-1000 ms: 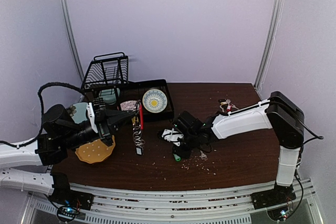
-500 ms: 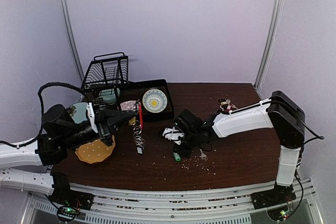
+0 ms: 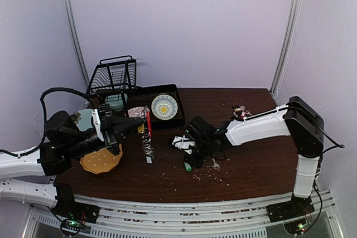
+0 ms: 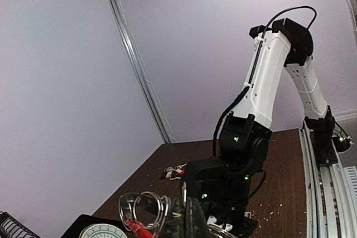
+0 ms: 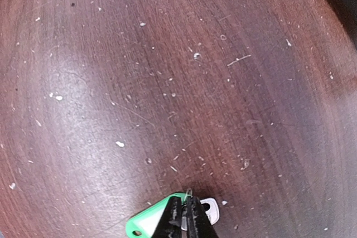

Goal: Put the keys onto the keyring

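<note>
Keyring (image 3: 148, 137), red clip and silvery chain, dangles from the pinched-shut left claw (image 3: 139, 125) over the left half of the surface (image 3: 251, 160).
Right claw (image 5: 187, 215) pinches a green-tagged silver key (image 5: 146, 222) lying mid-surface.

Left hand (image 4: 186, 210) pinched tight, held aloft — right hand (image 5: 187, 207) (arm (image 3: 256, 129) outstretched) pinched low.

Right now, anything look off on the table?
Pale crumbs are scattered over the dark table, thickest near the right end effector, closed on the green-tagged key. A small bunch of keys lies apart at back right. The keyring hangs from the left end effector. Nothing looks damaged.
</note>
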Action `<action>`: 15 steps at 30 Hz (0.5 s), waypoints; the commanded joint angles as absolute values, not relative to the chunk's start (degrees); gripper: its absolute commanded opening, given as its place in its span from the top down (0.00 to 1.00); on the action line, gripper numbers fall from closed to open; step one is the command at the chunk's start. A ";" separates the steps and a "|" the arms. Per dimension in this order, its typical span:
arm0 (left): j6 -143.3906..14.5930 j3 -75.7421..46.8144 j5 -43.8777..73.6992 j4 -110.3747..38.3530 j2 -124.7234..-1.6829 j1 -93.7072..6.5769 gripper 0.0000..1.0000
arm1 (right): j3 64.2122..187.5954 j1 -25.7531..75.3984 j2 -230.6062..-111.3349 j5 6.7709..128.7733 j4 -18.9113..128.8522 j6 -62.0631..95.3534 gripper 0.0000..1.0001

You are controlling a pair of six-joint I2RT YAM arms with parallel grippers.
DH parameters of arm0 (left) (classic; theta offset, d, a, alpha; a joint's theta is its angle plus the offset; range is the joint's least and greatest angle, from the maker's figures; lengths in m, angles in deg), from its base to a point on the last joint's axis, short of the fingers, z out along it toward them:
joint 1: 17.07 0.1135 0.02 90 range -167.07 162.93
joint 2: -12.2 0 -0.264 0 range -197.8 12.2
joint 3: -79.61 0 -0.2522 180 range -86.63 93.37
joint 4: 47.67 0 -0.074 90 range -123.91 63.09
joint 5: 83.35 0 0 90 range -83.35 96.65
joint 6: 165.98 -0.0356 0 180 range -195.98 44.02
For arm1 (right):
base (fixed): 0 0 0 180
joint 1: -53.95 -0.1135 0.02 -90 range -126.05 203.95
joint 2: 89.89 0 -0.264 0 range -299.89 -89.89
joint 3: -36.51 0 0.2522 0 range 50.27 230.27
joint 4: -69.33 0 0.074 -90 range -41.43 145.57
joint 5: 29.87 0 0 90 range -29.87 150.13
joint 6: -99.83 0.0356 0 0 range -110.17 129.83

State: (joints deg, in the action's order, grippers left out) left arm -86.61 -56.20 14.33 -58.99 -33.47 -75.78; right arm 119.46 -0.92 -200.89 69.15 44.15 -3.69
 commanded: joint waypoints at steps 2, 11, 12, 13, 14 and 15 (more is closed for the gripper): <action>-87.23 -54.66 13.94 -60.95 -32.97 -76.13 1.00 | 121.34 -0.75 -202.21 69.53 42.29 -3.73 0.95; -87.18 -54.73 13.96 -60.95 -32.88 -76.13 1.00 | 122.02 -0.71 -202.90 68.31 40.82 -3.89 1.00; -87.20 -54.71 13.96 -60.93 -32.88 -76.13 1.00 | 122.13 -0.71 -202.94 68.12 40.75 -3.84 1.00; -87.20 -54.70 13.91 -60.95 -32.88 -76.13 1.00 | 122.28 -0.64 -202.89 67.86 40.72 -3.64 1.00; -87.18 -54.77 13.82 -60.94 -32.81 -76.13 1.00 | 122.38 -0.71 -202.71 67.65 40.71 -3.40 1.00; -87.29 -54.82 13.79 -60.95 -32.80 -76.13 1.00 | 122.53 -0.61 -202.35 67.59 40.67 -3.00 1.00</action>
